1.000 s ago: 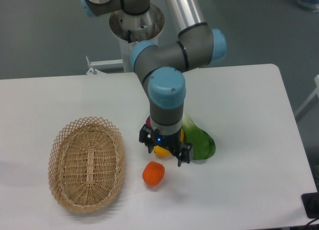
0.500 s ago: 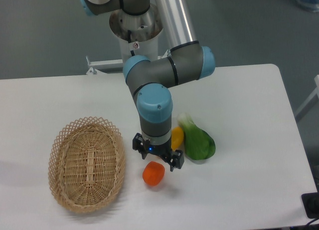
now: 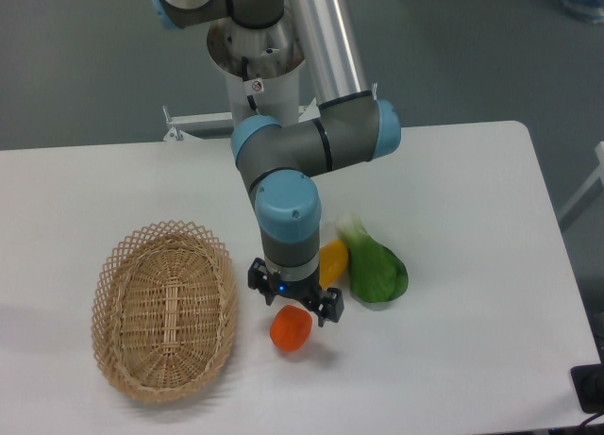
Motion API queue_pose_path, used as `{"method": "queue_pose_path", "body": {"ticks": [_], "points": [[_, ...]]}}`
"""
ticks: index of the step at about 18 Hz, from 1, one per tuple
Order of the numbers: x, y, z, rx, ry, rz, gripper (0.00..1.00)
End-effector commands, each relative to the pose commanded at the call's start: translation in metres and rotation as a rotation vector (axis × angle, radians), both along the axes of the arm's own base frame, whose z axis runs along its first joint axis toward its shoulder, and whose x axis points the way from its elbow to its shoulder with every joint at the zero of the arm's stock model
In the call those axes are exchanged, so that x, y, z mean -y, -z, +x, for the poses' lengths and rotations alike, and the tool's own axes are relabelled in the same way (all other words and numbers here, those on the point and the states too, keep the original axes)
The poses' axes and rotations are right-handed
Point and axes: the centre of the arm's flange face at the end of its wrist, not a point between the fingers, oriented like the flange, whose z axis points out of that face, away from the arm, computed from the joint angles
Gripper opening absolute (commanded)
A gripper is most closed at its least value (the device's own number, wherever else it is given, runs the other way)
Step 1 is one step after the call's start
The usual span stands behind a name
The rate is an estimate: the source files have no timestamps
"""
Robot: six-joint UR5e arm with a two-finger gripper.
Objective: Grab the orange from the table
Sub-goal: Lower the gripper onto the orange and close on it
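Observation:
The orange (image 3: 290, 330) is small, rounded and orange-red, and lies on the white table (image 3: 472, 359) near the front, to the right of the basket. My gripper (image 3: 293, 299) points down right above the orange's far side. Its jaws stand apart, open and empty, straddling the top of the fruit. The wrist does not hide the orange's upper edge.
A wicker basket (image 3: 163, 308) sits at the front left. A yellow-orange elongated fruit (image 3: 332, 259) and a green leafy vegetable (image 3: 376, 269) lie just right of the gripper. The arm's base (image 3: 257, 62) stands at the table's back edge.
The gripper has moved left and toward the front, from over the yellow fruit to directly above the orange. The yellow fruit now shows. The orange has not moved.

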Motion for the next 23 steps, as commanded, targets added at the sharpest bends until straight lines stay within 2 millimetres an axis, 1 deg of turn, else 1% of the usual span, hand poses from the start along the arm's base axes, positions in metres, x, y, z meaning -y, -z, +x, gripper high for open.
{"method": "queue_pose_path", "body": {"ticks": [2,4,6,7,9,11,12,14,16,18,22,23], "points": [[-0.005,0.005,0.004,-0.012,0.008,-0.018,1.00],[-0.007,0.007,0.003,-0.015,0.008,-0.017,1.00],[-0.015,0.015,0.007,-0.034,-0.005,0.004,1.00],[-0.016,0.018,0.008,-0.049,-0.012,-0.003,1.00],[-0.020,0.018,0.014,-0.070,0.000,-0.015,1.00],[-0.020,0.019,0.014,-0.072,0.000,-0.015,0.99],[-0.020,0.018,0.014,-0.072,0.001,-0.013,0.99],[-0.019,0.017,0.014,-0.074,0.001,-0.013,0.89],[-0.019,0.017,0.013,-0.074,0.001,-0.013,0.88],[-0.018,0.018,0.013,-0.072,0.001,-0.015,0.85],[-0.018,0.017,0.014,-0.073,0.006,-0.015,0.84],[-0.018,0.017,0.015,-0.073,0.009,-0.015,0.82]]}}
